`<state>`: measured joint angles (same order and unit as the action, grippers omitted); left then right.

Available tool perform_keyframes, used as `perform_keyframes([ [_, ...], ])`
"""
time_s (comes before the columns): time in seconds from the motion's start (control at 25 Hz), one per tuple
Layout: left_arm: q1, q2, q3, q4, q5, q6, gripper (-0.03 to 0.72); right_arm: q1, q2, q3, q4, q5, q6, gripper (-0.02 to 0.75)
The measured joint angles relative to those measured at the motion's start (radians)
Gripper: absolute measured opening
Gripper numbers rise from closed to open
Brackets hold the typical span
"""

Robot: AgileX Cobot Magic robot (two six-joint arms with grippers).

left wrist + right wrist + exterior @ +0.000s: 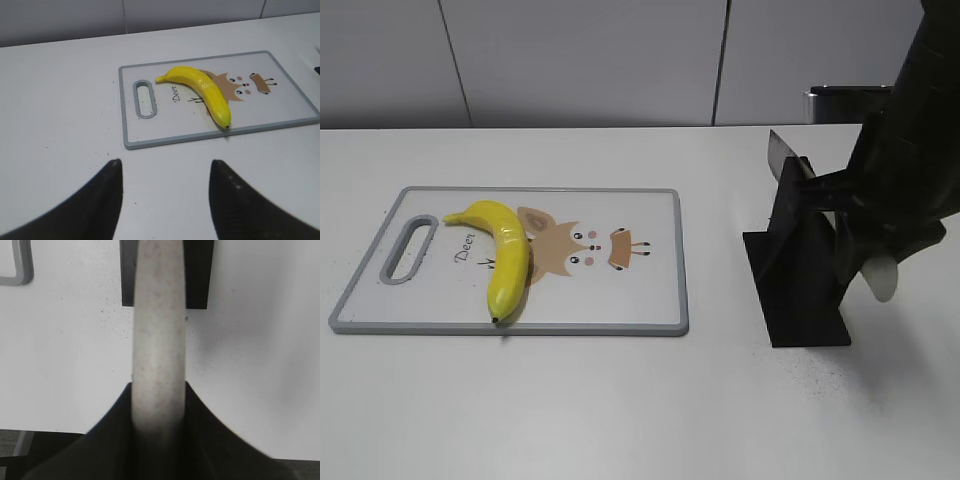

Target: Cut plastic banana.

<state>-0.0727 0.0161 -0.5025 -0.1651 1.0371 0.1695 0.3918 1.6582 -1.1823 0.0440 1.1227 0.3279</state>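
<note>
1 plastic banana [503,256], 1 cutting board [650,300], 1 knife [782,152], 1 black stand [800,290], 2 grippers: left gripper [162,200], right gripper [159,425].

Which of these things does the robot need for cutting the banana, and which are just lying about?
Needed for the job:
- banana
- cutting board under it
- knife, its pale handle held in the right gripper
- black knife stand

Just lying about:
- dark object at the table's far edge; I cannot tell what it is

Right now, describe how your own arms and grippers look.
The left gripper has two glossy black fingers, broad at the base and tapering to rounded tips. The right gripper is the same smooth black. The right arm looks dark and bulky, apparently covered in black material. No cables or markings show.
</note>
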Motion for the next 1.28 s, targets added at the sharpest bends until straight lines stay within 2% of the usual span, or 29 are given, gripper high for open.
perform_keyframes([
  [0.84, 0.0, 0.0, 0.0, 0.0, 0.0, 0.0, 0.524, 0.001, -0.063, -0.022, -0.051, 0.002, -0.004, 0.181],
  [1.28, 0.0, 0.0, 0.0, 0.0, 0.0, 0.0, 0.519, 0.001, -0.064, -0.129, -0.106, 0.024, 0.007, 0.181],
])
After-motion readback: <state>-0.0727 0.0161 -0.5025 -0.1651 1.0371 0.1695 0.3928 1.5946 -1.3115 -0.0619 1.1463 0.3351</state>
